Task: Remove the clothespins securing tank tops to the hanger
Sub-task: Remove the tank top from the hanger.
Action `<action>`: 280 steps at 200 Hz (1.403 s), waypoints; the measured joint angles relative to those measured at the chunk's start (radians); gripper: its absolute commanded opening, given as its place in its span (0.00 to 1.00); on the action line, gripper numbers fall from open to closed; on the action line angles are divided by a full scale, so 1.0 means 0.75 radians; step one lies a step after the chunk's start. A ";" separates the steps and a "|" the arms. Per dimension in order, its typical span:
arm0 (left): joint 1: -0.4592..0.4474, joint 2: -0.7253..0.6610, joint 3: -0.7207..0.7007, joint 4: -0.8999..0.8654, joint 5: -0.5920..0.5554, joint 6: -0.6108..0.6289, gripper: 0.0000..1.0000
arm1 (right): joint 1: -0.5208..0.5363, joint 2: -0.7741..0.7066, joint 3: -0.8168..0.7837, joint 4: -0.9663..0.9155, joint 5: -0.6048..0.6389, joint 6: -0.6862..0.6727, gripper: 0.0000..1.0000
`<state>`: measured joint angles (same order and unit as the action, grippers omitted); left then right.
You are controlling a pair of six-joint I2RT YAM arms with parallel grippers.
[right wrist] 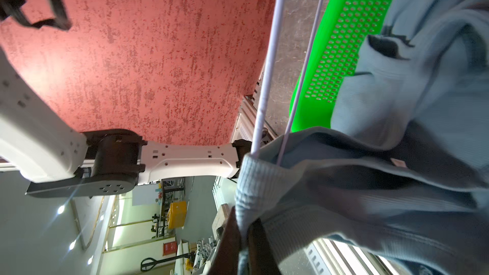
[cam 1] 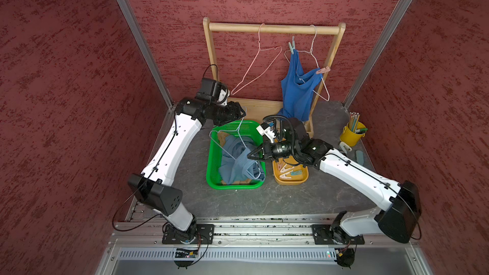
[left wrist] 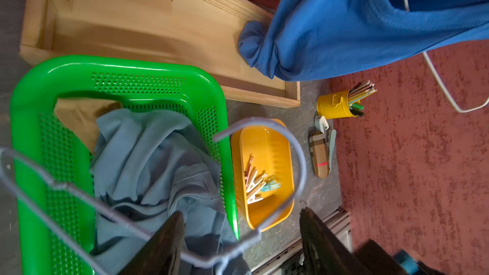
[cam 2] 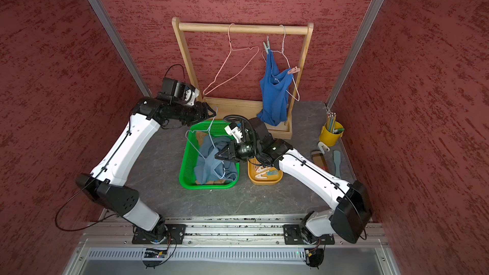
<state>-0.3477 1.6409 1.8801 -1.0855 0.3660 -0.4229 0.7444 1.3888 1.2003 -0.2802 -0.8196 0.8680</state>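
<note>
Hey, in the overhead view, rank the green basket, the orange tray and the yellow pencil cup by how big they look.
In a top view, largest to smallest:
1. green basket
2. orange tray
3. yellow cup
The gaps are clear, with no near ties.

Bare grey table (cam 1: 264, 205) in front of green perforated plastic basket (cam 1: 211, 173) and orange plastic tray (cam 1: 291, 182): open, free passage.
Under wooden rack bar (cam 1: 275, 28): open gap between bare pink wire hanger (cam 1: 254, 72) and hanging royal blue tank top (cam 1: 299, 93).
Basket mouth: filled by heaped dusty grey-blue tank top (cam 1: 235, 165); pale grey wire hanger (left wrist: 303, 170) slants across, hook between spread jaws of left gripper (cam 1: 243, 113).
Right arm (cam 1: 291, 152) overhangs rear of tray.
Right table edge: crowded by yellow cup of pencils (cam 1: 350, 136) and small items.
</note>
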 measured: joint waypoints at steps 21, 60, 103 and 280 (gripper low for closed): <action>-0.003 0.019 0.001 -0.036 0.003 0.052 0.53 | 0.000 -0.008 -0.013 0.056 -0.047 0.032 0.00; -0.004 -0.034 -0.111 -0.016 0.016 0.070 0.00 | 0.002 -0.009 -0.045 0.079 -0.091 0.055 0.00; 0.012 -0.044 -0.136 -0.030 -0.039 0.179 0.00 | -0.002 -0.020 -0.095 0.135 -0.094 0.069 0.00; -0.138 -0.063 0.030 -0.155 -1.368 0.622 0.00 | -0.006 0.322 -0.010 -0.084 0.276 -0.255 0.64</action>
<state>-0.4511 1.5940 1.9022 -1.2018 -0.6601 0.0433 0.7399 1.6306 1.1927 -0.3435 -0.6125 0.6765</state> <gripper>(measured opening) 0.064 0.617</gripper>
